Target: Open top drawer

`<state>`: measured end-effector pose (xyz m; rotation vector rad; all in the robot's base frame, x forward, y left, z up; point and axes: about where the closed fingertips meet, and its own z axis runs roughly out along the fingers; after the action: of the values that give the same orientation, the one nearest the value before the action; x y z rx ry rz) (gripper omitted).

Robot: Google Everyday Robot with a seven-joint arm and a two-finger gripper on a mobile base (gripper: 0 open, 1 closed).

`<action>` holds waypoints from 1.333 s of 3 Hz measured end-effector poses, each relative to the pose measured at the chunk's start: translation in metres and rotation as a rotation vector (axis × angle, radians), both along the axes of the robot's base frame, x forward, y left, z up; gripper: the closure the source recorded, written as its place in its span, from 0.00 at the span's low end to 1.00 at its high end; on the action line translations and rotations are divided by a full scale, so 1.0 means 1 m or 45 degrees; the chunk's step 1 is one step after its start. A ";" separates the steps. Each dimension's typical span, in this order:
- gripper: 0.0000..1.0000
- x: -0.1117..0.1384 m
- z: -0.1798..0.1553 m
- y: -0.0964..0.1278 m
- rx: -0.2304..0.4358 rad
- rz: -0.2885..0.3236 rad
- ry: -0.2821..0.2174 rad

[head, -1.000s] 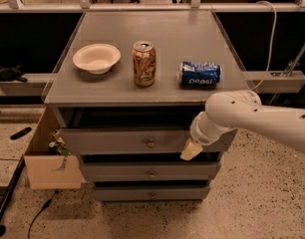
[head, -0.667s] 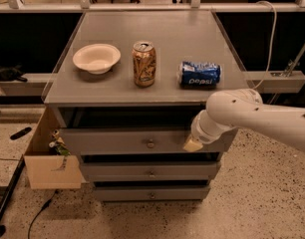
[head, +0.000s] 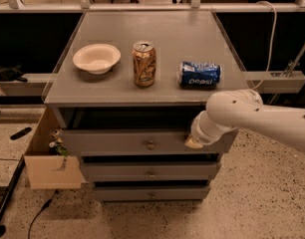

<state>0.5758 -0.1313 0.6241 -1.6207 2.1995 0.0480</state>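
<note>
The top drawer (head: 112, 142) is a wide grey front with a small round metal knob (head: 151, 145) at its centre. It stands out a little from the cabinet, with a dark gap above it. My gripper (head: 194, 143) is at the end of the white arm (head: 252, 118) coming in from the right. It sits against the right part of the drawer front near its upper edge, to the right of the knob. The arm hides part of the drawer's right end.
On the cabinet top (head: 162, 39) stand a white bowl (head: 96, 58), an upright gold can (head: 144, 63) and a blue Pepsi can (head: 200, 74) on its side. Two narrower drawers (head: 150, 172) lie below. A cardboard box (head: 48, 158) stands at the left, with cables on the floor.
The gripper has closed at the top drawer's front. The drawer has not visibly moved.
</note>
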 end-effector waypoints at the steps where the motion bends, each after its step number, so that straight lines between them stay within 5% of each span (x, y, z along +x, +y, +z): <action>1: 1.00 0.003 0.005 0.000 0.000 0.000 0.000; 3: 1.00 -0.005 0.010 -0.009 0.014 0.016 0.016; 4: 0.76 -0.005 0.010 -0.009 0.014 0.016 0.016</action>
<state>0.5712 -0.1398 0.6341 -1.6332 2.1947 0.0742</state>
